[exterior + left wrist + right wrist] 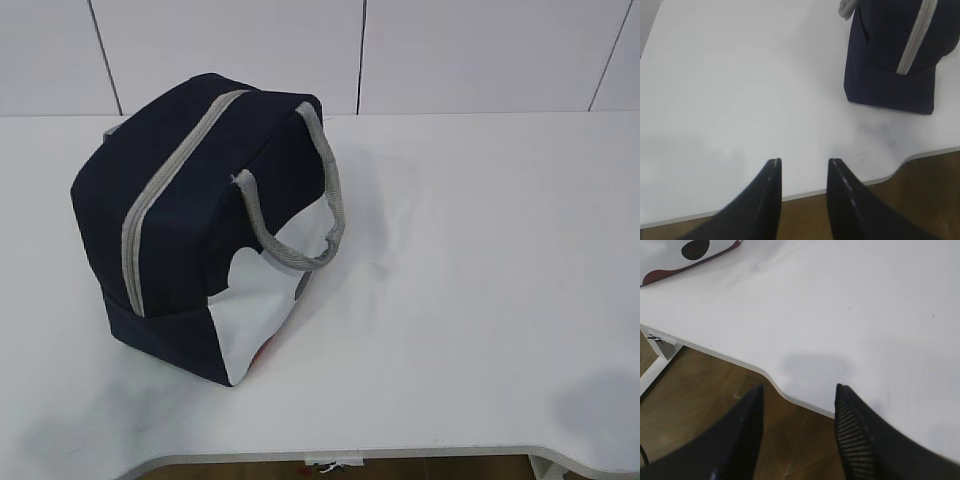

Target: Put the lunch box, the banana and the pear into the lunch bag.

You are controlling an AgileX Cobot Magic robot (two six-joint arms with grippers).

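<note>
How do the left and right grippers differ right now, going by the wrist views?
The left gripper has its jaws set closer together; the right gripper stands with a wider gap. The left gripper hovers over the table near its front edge with the lunch bag ahead to its right; the right gripper hangs at the table's edge, partly over the wooden floor, with only a corner of the bag showing. Both are empty.
</note>
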